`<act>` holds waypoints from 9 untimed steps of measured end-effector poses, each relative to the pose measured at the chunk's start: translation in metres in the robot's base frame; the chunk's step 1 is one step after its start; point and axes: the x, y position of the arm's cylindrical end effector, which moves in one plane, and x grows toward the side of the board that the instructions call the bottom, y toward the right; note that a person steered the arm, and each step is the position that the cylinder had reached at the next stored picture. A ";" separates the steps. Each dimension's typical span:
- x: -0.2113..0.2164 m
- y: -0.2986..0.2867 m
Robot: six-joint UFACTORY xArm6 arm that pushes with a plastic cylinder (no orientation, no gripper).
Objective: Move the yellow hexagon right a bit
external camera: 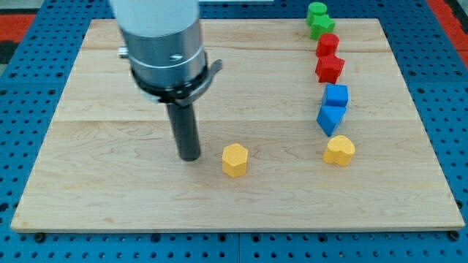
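Note:
The yellow hexagon point(235, 159) lies on the wooden board point(110, 197) a little below the view's centre. My tip point(190, 156) rests on the board just to the hexagon's left, with a small gap between them. A yellow heart-shaped block point(339, 150) lies further to the view's right at about the same height as the hexagon.
A column of blocks runs down the view's right: two green blocks point(318, 18) at the top, a red block point(327, 44), a red star-like block point(330, 69), a blue cube point(336, 96) and a blue block point(329, 118) just above the yellow heart.

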 end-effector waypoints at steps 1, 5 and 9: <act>0.010 0.056; 0.021 0.082; 0.061 0.175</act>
